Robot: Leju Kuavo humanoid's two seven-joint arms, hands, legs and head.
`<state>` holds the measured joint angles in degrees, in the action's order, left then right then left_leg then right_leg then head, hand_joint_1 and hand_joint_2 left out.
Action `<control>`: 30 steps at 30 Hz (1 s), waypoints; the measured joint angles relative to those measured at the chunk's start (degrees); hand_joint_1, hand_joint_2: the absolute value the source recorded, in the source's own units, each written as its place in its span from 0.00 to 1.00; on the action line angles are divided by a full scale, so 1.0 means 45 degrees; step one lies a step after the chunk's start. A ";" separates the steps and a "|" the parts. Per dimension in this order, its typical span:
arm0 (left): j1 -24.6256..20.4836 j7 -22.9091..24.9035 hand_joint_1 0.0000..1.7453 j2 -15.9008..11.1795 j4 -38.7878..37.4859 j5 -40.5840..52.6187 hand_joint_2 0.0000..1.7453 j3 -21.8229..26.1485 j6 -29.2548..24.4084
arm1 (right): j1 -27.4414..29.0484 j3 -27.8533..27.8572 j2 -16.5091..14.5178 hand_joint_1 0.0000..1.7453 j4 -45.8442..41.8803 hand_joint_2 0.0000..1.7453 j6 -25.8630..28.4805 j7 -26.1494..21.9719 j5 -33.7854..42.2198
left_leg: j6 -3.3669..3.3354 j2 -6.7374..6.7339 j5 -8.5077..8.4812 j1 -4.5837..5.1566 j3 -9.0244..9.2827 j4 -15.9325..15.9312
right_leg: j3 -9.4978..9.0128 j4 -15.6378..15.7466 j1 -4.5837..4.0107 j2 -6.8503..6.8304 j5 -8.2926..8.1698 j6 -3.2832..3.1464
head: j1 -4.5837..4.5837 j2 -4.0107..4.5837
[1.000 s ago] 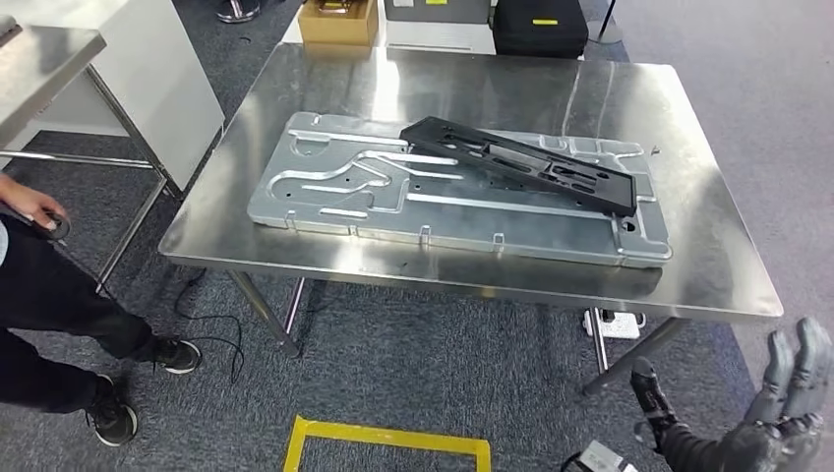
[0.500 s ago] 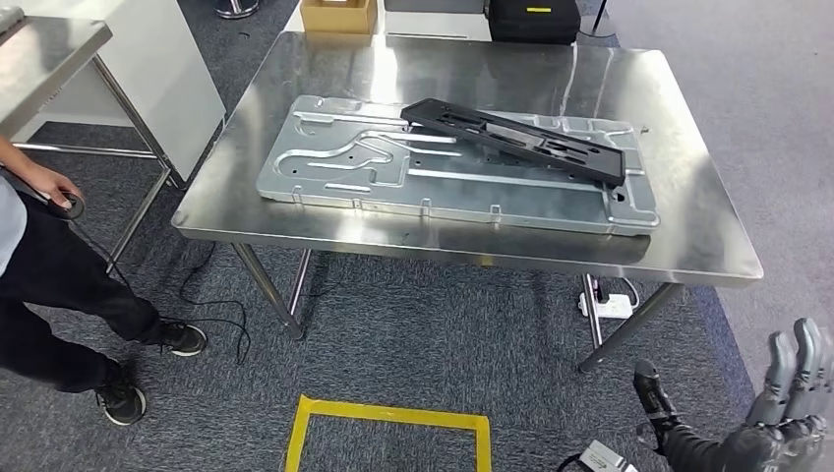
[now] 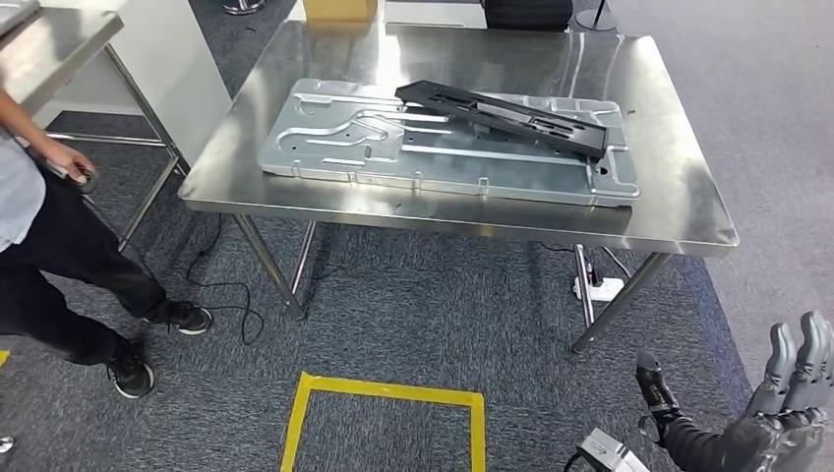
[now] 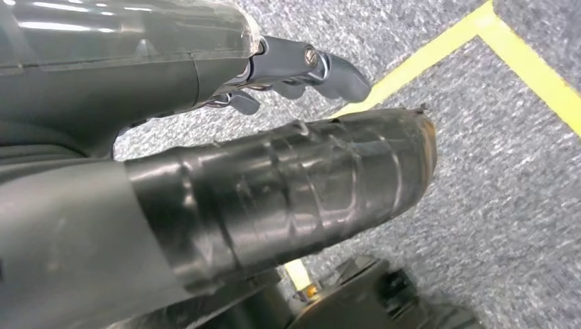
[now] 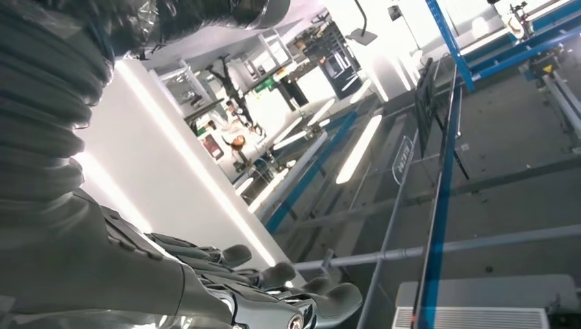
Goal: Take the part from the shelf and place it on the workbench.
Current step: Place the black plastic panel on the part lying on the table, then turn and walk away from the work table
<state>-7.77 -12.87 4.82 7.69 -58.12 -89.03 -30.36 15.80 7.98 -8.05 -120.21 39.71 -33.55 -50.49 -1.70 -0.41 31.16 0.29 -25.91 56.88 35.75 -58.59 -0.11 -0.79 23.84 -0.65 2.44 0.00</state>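
Observation:
A long black part point(image 3: 502, 118) lies slantwise on a large silver stamped plate point(image 3: 334, 147), which rests flat on the steel workbench point(image 3: 679, 202). My right hand point(image 3: 782, 408) hangs low at the near right, well short of the bench, with its fingers straight and apart and nothing in it. In the right wrist view the same hand point(image 5: 226, 288) is empty and faces a ceiling with lights. The left wrist view has my left hand point(image 4: 260, 178) over grey carpet, its fingers point(image 4: 308, 65) spread away from the taped thumb and holding nothing.
A person point(image 3: 49, 246) stands at the left beside a second steel table point(image 3: 54, 49), with a small dark object in one hand. A yellow tape square point(image 3: 384, 393) marks the carpet in front of me. A power strip point(image 3: 598, 288) and cables lie under the bench.
The whole view has shifted: the workbench now sits higher and farther off, with more carpet and tape in view, so the camera moved. The part and plate kept their places on the bench.

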 joint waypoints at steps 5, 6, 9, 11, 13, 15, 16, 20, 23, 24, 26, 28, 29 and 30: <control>0.0004 -0.0019 0.00 -0.0013 0.0000 -0.0044 0.00 0.0005 -0.0001 | -0.0071 -0.0021 -0.0002 0.00 0.0060 1.00 0.0000 0.0148 -0.0138 | -0.0405 -0.0065 -0.0632 -0.0103 -0.0386 -0.0393 | 0.0372 -0.0765 0.0077 0.0073 0.0816 0.0363 | 0.0007 0.0000; -0.0001 -0.0028 0.00 -0.0013 0.0000 -0.0058 0.00 0.0006 -0.0001 | -0.0072 -0.0021 -0.0002 0.00 0.0085 1.00 0.0000 0.0179 -0.0153 | -0.0443 -0.0075 -0.0771 -0.0094 -0.0559 -0.0393 | 0.0565 -0.1470 0.0110 0.0106 0.1495 0.0421 | 0.0009 0.0000; 0.0012 -0.0039 0.00 -0.0008 0.0000 -0.0113 0.00 0.0006 0.0000 | -0.0076 -0.0021 -0.0002 0.00 0.0177 1.00 0.0000 0.0256 -0.0182 | -0.0392 -0.0098 -0.1166 -0.0103 -0.1121 -0.0290 | 0.0782 -0.3369 0.0234 0.0115 0.2315 0.0588 | 0.0006 0.0000; 0.0016 -0.0036 0.00 -0.0008 0.0000 -0.0145 0.00 0.0006 0.0001 | -0.0076 -0.0021 -0.0002 0.00 0.0223 1.00 0.0000 0.0270 -0.0194 | -0.0300 -0.0102 -0.1358 -0.0136 -0.1512 -0.0114 | 0.0010 -0.2789 0.0327 0.0114 0.1673 0.0663 | 0.0005 0.0000; 0.0015 -0.0033 0.00 -0.0008 0.0000 -0.0192 0.00 0.0006 0.0004 | -0.0089 -0.0021 -0.0004 0.00 0.0257 1.00 0.0001 0.0261 -0.0195 | -0.0176 -0.0085 -0.1470 -0.0148 -0.1838 0.0146 | -0.1295 -0.0980 0.0367 0.0134 0.1437 0.0682 | 0.0004 0.0000; 0.0017 -0.0031 0.00 -0.0011 0.0000 -0.0237 0.00 0.0006 0.0002 | -0.0091 -0.0021 -0.0028 0.00 0.0287 1.00 0.0004 0.0238 -0.0183 | -0.0009 -0.0067 -0.1580 -0.0124 -0.2017 0.0326 | -0.1961 0.0160 0.0313 0.0169 0.1648 0.0596 | -0.0003 0.0000; 0.0023 -0.0033 0.00 -0.0012 0.0000 -0.0248 0.00 0.0006 0.0002 | -0.0087 -0.0021 -0.0045 0.00 0.0295 1.00 0.0005 0.0228 -0.0175 | 0.0086 -0.0061 -0.1657 -0.0116 -0.2060 0.0345 | -0.1972 0.0273 0.0256 0.0183 0.1674 0.0506 | -0.0006 0.0000; 0.0086 -0.0030 0.00 -0.0022 0.0000 -0.0261 0.00 0.0010 0.0000 | -0.0093 -0.0030 -0.0157 0.00 0.0333 1.00 0.0000 0.0186 -0.0141 | 0.0380 -0.0020 -0.0819 -0.0200 -0.2469 0.1093 | -0.1465 0.0313 0.0305 0.0110 0.1203 0.0013 | -0.0007 0.0000; 0.0100 -0.0030 0.00 -0.0023 0.0000 -0.0291 0.00 0.0011 0.0000 | -0.0065 -0.0038 -0.0249 0.00 0.0366 1.00 0.0000 0.0069 -0.0104 | 0.0470 -0.0014 0.0843 -0.0219 -0.2954 0.3290 | -0.0940 0.0289 0.0216 0.0083 0.0801 -0.0116 | -0.0013 0.0000; 0.0101 -0.0031 0.00 -0.0024 0.0000 -0.0322 0.00 0.0011 0.0000 | -0.0045 -0.0039 -0.0279 0.00 0.0385 1.00 0.0000 0.0045 -0.0087 | 0.0472 -0.0014 0.0925 -0.0218 -0.2928 0.3752 | -0.0768 0.0268 0.0185 0.0079 0.0672 -0.0119 | -0.0012 0.0000; 0.0101 -0.0046 0.00 -0.0027 0.0000 -0.0422 0.00 0.0011 -0.0004 | 0.0027 -0.0040 -0.0332 0.00 0.0437 1.00 0.0000 0.0141 -0.0054 | 0.0405 -0.0010 0.0380 -0.0209 -0.2259 0.3415 | -0.0448 0.0198 0.0135 0.0076 0.0448 -0.0099 | -0.0014 0.0000; 0.0080 -0.0076 0.00 -0.0045 0.0000 -0.0536 0.00 0.0015 -0.0013 | 0.0104 -0.0040 -0.0352 0.00 0.0543 1.00 0.0000 0.0499 -0.0028 | 0.0231 0.0007 -0.0104 -0.0159 -0.0896 0.1602 | -0.0200 0.0102 0.0094 0.0081 0.0263 -0.0039 | -0.0016 0.0000; 0.0067 -0.0095 0.00 -0.0059 0.0000 -0.0596 0.00 0.0022 -0.0023 | 0.0136 -0.0040 -0.0351 0.00 0.0646 1.00 0.0000 0.0759 0.0014 | 0.0144 0.0014 -0.0112 -0.0125 -0.0305 0.0697 | -0.0116 0.0065 0.0081 0.0081 0.0176 0.0016 | -0.0015 0.0000; 0.0058 -0.0113 0.00 -0.0074 0.0000 -0.0651 0.00 0.0035 -0.0033 | 0.0161 -0.0040 -0.0350 0.00 0.0808 1.00 0.0000 0.1024 0.0079 | 0.0073 0.0021 -0.0023 -0.0082 0.0045 0.0083 | -0.0070 0.0051 0.0082 0.0074 0.0084 0.0082 | -0.0012 0.0000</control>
<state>-7.51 -13.38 4.49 7.69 -61.05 -88.87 -30.51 16.53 7.80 -9.63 -116.58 39.71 -28.94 -50.13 -1.38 -0.32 31.05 -0.08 -25.70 57.26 35.44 -58.35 0.26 -0.46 24.22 -0.29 2.38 0.00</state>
